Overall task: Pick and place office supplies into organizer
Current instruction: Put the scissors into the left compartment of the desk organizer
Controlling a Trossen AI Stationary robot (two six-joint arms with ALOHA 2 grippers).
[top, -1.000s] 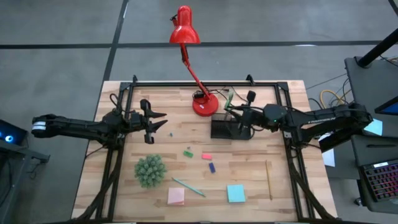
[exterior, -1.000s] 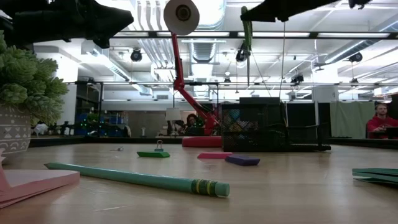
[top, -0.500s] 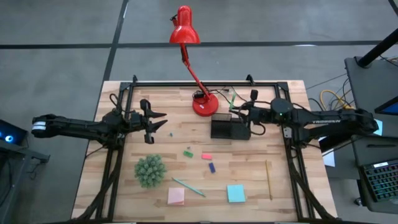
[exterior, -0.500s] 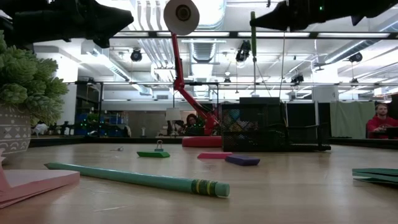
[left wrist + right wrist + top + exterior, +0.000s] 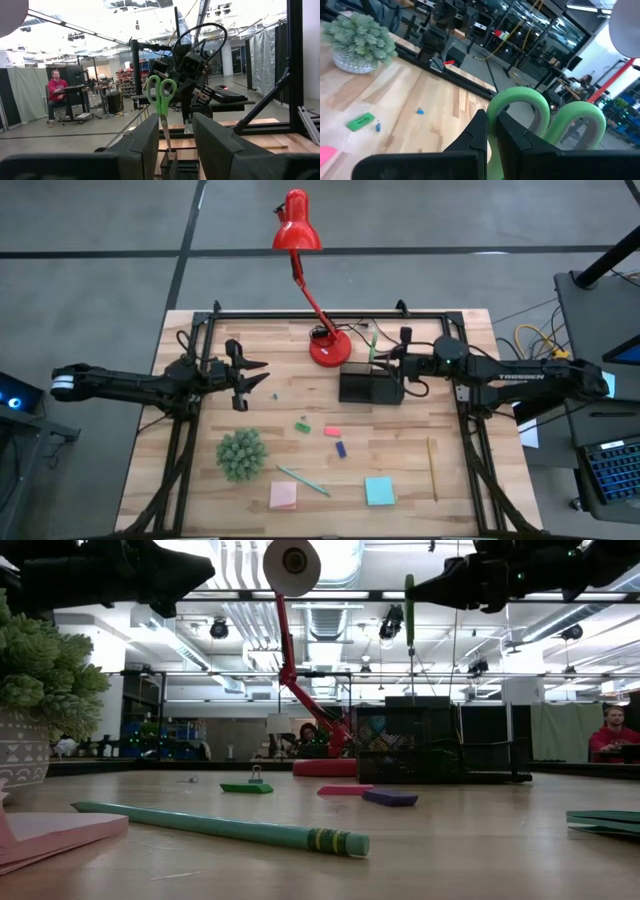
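here right gripper (image 5: 392, 361) grips scissors (image 5: 161, 102) above organizer (image 5: 369, 386)

Even, soft overhead light on the table (image 5: 400, 450), faint shadows only; ceiling lights (image 5: 230, 565) glare white in the low view, and the near pencil (image 5: 220, 827) looks slightly blurred
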